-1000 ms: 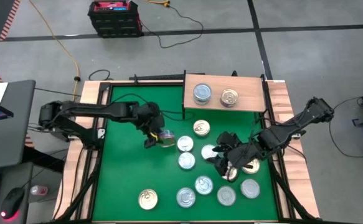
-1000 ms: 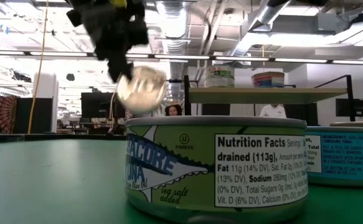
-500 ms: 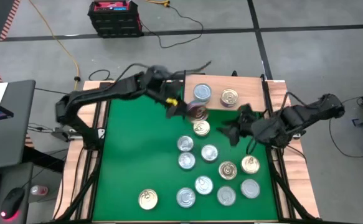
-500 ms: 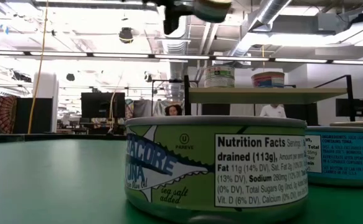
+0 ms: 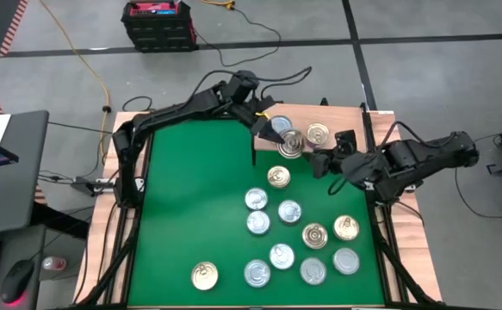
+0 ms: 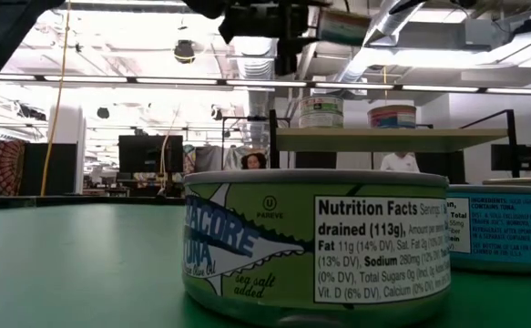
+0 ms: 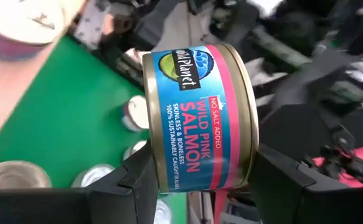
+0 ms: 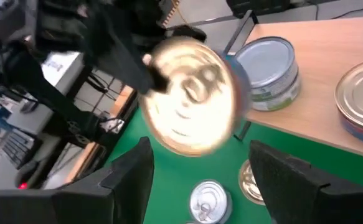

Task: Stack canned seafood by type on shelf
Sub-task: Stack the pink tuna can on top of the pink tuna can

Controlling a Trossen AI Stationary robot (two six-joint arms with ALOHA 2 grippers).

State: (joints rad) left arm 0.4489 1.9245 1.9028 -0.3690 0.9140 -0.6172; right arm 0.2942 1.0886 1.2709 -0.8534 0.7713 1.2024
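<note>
Salmon can [image 7: 197, 118], labelled Wild Planet pink salmon, sits gripped by its lid and base between our left gripper's [image 5: 278, 135] fingers [image 7: 137, 180], held in the air over the front edge of the shelf [image 5: 345, 129] beside a silver-lidded tin [image 5: 278, 126] and a gold-lidded tin [image 5: 319, 134]. Our right gripper [image 5: 326, 161] hangs with jaws wide and empty, just in front of the shelf, and eleven more tins [image 5: 288, 211] lie scattered on the green table [image 5: 190, 198]
</note>
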